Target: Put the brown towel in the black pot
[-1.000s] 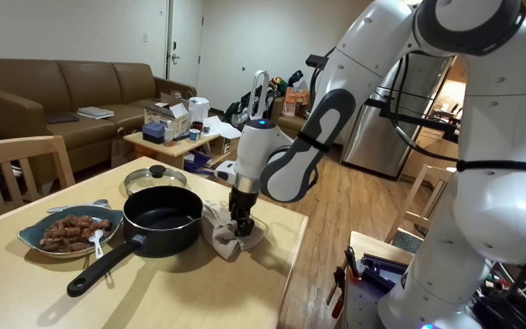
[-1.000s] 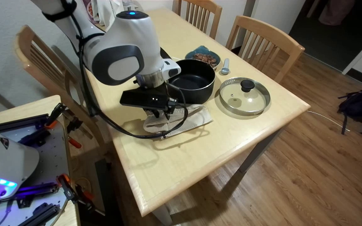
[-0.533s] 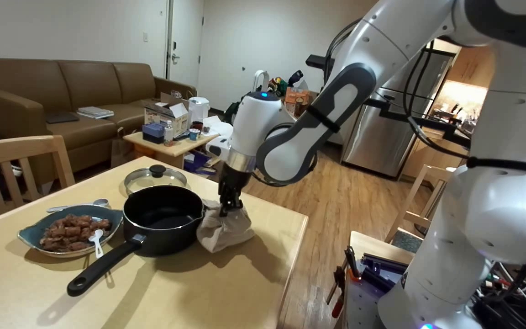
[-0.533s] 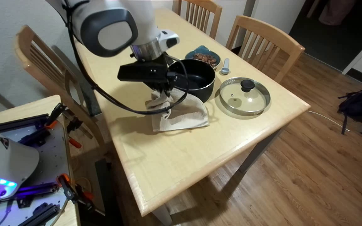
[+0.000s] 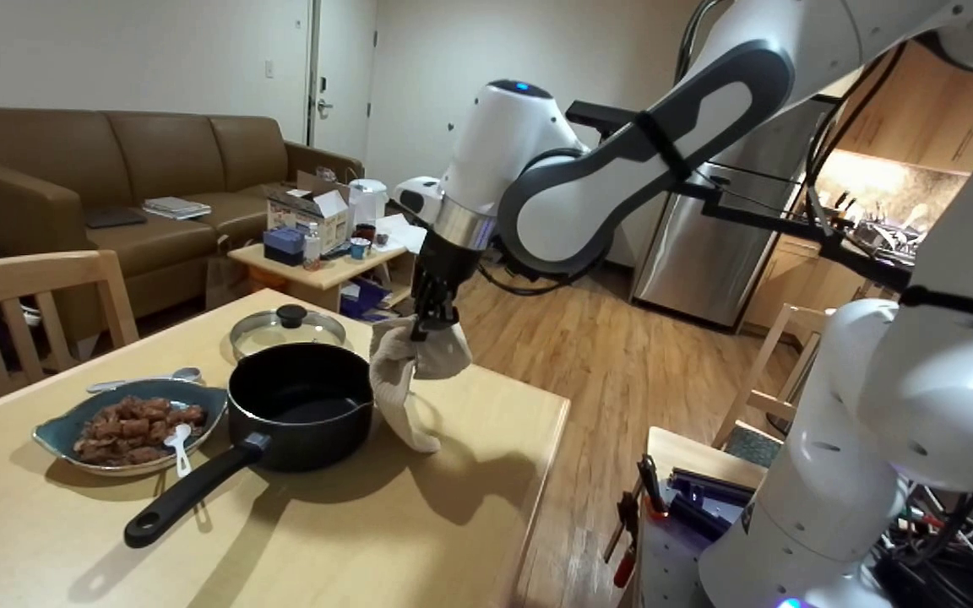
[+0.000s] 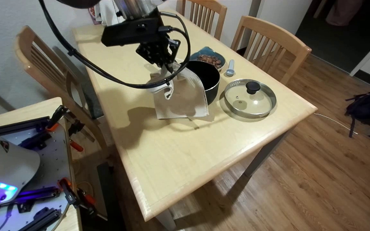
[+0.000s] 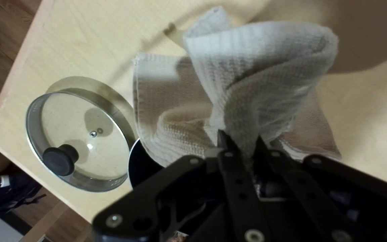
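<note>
Pinching the brown towel (image 7: 267, 64), gripper (image 7: 240, 136) above the table (image 7: 92, 37), black pot (image 7: 141, 165) mostly hidden in wrist view

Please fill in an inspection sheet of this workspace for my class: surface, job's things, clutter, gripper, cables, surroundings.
Surface: pale wooden table, shadows falling across it.
Job's things: brown towel hangs beside the black pot, not yet inside, contact unclear; pot upright, uncovered.
Clutter: glass lid, knob up, beside the pot; blue dish of brown food with a white spoon; gray spoon near the dish.
Gripper: shut on the towel, above the table.
Cables: black cable hangs in a loop by the gripper, passing in front of the towel in an exterior view.
Surroundings: wooden chairs at the table; brown couch and metal fridge farther off.
</note>
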Controlling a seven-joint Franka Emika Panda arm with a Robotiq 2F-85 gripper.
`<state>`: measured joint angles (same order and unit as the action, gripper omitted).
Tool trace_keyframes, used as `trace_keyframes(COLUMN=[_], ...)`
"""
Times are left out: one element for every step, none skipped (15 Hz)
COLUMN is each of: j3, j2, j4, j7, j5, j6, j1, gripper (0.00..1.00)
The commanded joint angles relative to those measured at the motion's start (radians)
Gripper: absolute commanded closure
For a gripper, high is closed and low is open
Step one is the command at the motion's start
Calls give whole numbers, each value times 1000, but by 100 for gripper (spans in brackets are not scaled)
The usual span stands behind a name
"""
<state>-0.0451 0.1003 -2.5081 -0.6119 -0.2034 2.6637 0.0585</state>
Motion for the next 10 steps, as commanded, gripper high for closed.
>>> trace_keyframes(j3=[32,36,36,37,40,44,47,49,50,47], j2=[110,129,145,156,167,173,178,181,183,182], j4=[-31,-32,-33,-35,-35,-35,-35,-35,-35,-33], j7=[43,56,73,79,82,82,81,76,76,79], j5=[-16,-30,-59,-78,-91,-92,-94,-92,-93,-100], j6=[-21,-10,10,30,52,77,99,120,142,170], j1=[-28,-30,-25,-24,-26,-32,-36,-43,-49,-52], gripper=[95,95,95,95,95,95,95,95,95,95])
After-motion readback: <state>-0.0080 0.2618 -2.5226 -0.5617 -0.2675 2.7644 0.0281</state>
